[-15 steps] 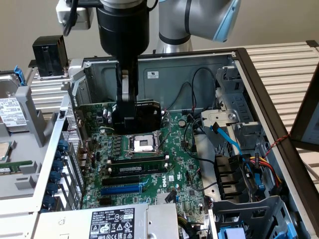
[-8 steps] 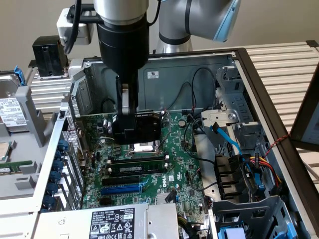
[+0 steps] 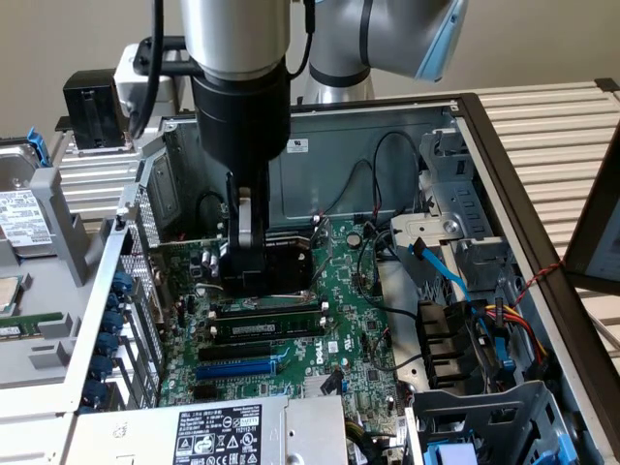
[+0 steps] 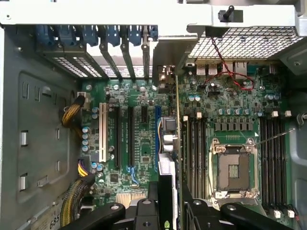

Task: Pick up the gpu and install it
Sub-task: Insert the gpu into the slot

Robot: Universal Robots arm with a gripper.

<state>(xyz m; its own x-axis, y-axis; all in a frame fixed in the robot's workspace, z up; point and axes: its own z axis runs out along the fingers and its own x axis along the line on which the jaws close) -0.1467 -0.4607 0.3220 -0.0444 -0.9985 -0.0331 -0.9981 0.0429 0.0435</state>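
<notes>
The gpu (image 4: 171, 139) stands on edge, clamped tight in the end effector (image 4: 175, 194), bracket (image 4: 168, 52) toward the case's rear. It sits over the motherboard (image 4: 139, 143), between the blue slot (image 4: 157, 120) and the memory slots (image 4: 194, 153); touching or not, can't tell. In the exterior view, the power supply (image 3: 208, 431) lies at 6 o'clock from the end effector.

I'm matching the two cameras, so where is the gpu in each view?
Exterior view: gpu in gripper over motherboard, slightly toward the exterior view's left.
Wrist view: gpu edge-on, between blue slot and memory slots.
Shared landmark: the blue slot.
</notes>
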